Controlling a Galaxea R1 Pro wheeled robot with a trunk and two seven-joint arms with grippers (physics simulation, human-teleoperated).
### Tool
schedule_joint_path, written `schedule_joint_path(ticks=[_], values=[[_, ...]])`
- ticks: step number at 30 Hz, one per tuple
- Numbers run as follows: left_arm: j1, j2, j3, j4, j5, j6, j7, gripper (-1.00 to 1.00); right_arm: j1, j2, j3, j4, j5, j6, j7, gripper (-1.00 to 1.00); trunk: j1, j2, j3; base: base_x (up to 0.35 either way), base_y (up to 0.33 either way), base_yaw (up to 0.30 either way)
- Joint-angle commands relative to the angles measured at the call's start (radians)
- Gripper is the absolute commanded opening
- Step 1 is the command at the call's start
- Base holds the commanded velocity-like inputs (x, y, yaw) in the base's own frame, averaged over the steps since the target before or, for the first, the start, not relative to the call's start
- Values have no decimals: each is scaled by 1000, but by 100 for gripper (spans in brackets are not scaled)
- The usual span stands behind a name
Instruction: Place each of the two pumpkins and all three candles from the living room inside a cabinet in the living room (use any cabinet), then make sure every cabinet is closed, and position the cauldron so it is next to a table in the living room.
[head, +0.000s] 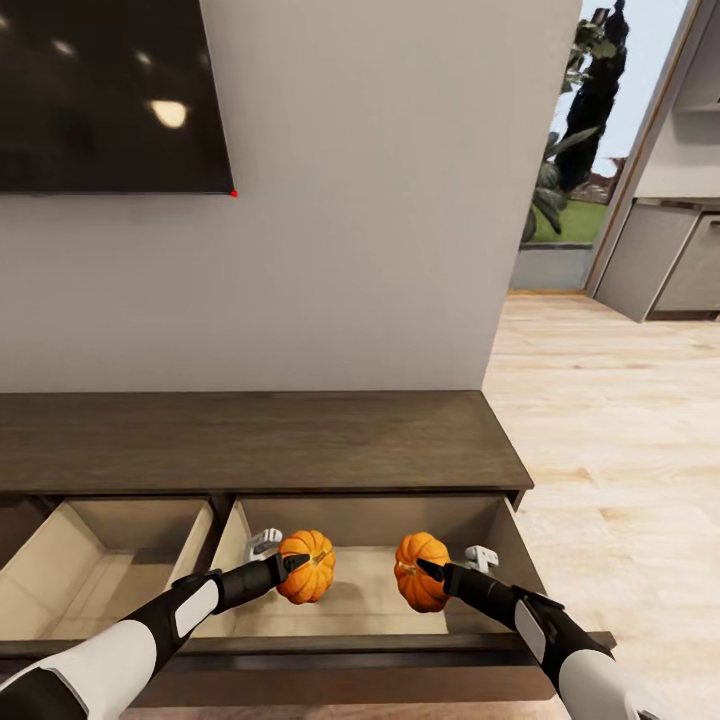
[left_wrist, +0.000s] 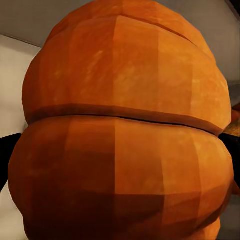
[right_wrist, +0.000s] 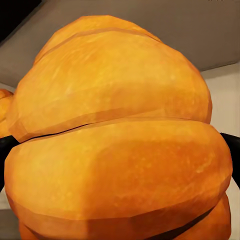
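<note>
The pumpkins, one clamped in your left gripper (head: 296, 566) and one in your right gripper (head: 428, 572), hang over the open drawer (head: 370, 600) at lower centre of the cabinet (head: 250, 440), so lower both gently before you release.

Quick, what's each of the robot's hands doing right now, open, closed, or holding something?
Left gripper: closed on a pumpkin, over the open right drawer.
Right gripper: closed on the other pumpkin, over the same drawer.
</note>
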Motion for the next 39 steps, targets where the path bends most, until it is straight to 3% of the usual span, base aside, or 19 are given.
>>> schedule_joint_path(ticks=[1,5,8,19,30,39], values=[[0,2,2,0,0,0,0,-100,0,1,0,0,1,-2,-2,-100,0,0,0,104,0,0],[0,10,45,0,0,0,0,-100,0,3,1,1,2,-3,-4,-100,0,0,0,265,0,0],[0,11,56,0,0,0,0,-100,0,3,1,1,2,-3,-4,-100,0,0,0,238,0,0],[0,9,58,0,0,0,0,-100,0,1,0,4,-4,1,-3,-100,0,0,-15,12,0,0],[0,-17,56,16,-1,3,2,-100,-3,2,-6,4,-13,8,3,-100,0,0,-32,0,0,0],[0,-17,57,13,-1,6,2,-100,-3,3,-6,7,-13,8,2,-100,0,0,-46,0,0,0]])
